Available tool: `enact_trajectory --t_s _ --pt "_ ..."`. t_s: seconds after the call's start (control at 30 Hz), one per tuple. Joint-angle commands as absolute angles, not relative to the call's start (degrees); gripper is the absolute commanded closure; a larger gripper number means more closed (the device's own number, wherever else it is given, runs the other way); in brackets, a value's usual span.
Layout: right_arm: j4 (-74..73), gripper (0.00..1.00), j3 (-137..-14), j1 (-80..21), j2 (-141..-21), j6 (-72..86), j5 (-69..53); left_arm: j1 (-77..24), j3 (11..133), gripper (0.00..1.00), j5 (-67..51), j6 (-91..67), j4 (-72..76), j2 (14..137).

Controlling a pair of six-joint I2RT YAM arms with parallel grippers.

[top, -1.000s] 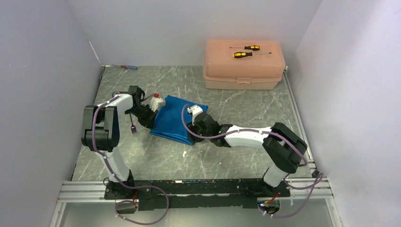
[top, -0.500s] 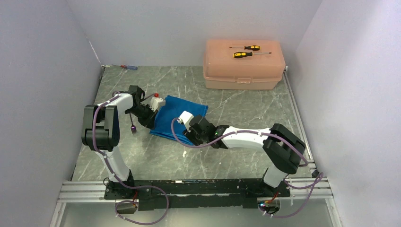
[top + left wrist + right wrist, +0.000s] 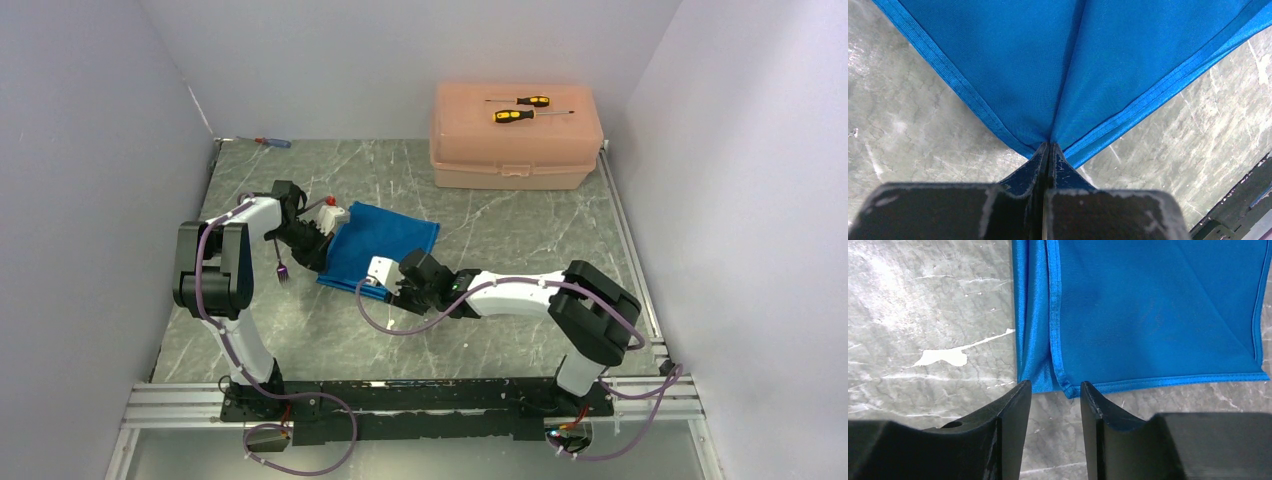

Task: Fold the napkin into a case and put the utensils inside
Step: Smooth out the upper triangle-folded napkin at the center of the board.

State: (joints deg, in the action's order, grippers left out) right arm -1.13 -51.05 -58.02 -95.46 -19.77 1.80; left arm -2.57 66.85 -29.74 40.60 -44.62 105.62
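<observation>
Blue napkin (image 3: 385,245) lies folded on the bench (image 3: 520,240), left of centre. My left end effector (image 3: 1049,150) is pinched tight on its left edge. My right end effector (image 3: 1055,388), narrowly parted, straddles the near corner; I should close squarely over both hemmed layers.

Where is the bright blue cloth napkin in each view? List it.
Top external: bright blue cloth napkin left of centre, between the arms.
Left wrist: napkin fills the top, corner pinched in left pincer.
Right wrist: napkin upper right, corner before right pincer.
Shared landmark: grey marbled tabletop.
</observation>
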Motion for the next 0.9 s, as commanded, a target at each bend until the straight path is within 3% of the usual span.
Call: enact_trajectory --t_s 0.0,0.13,0.33,0.57,0.87 --pt "3.8 0.57 -50.8 -58.1 -96.3 -24.6 2.6 -2.7 67.5 0.96 -27.9 39.9 -43.8 107.1" --pt "5.4 0.62 -50.3 -58.1 -97.2 -26.6 4.5 -2.7 67.4 0.95 -28.2 39.8 -43.7 107.2" --pt "3.6 0.86 -52.4 -57.8 -99.3 -27.4 4.2 -2.7 67.1 0.95 -27.9 39.9 -43.7 107.1" --pt "4.1 0.96 -51.6 -58.0 -97.6 -25.3 3.0 -2.7 67.3 0.95 -28.1 39.9 -43.7 107.2" --pt "3.7 1.0 -51.3 -58.5 -95.4 -22.2 2.0 -2.7 68.6 0.95 -27.6 37.8 -44.5 107.2"
